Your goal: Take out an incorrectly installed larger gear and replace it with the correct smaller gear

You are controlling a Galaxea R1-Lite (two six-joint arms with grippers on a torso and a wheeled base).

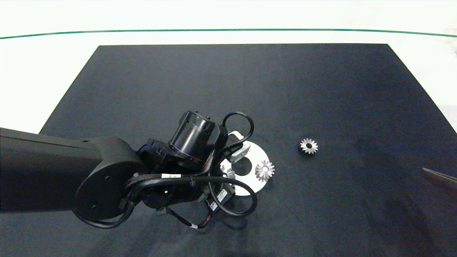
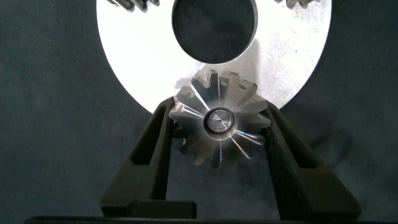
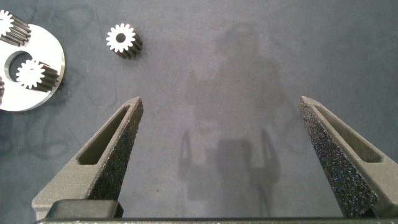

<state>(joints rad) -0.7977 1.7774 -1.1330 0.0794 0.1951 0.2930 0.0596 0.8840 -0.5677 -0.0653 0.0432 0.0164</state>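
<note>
The larger gear (image 2: 219, 127), silver with long pointed teeth, sits on a pin at the rim of a white round plate (image 2: 137, 56). My left gripper (image 2: 217, 107) is shut on it, with one finger (image 2: 155, 134) against each side. In the head view my left arm (image 1: 107, 178) covers this grasp, and only a sliver of that gear (image 1: 228, 172) shows. The smaller gear (image 1: 309, 146) lies loose on the black mat to the right of the plate (image 1: 259, 151). My right gripper (image 3: 219, 102) hangs open over bare mat, holding nothing, and the smaller gear (image 3: 124, 42) lies ahead of it.
Another silver gear (image 1: 265, 170) stands on the plate's right side, beside its round centre hole (image 1: 242, 166). The black mat (image 1: 321, 89) lies on a white table, with a green line along the far side. One of my right gripper's fingers (image 1: 441, 180) shows at the right edge.
</note>
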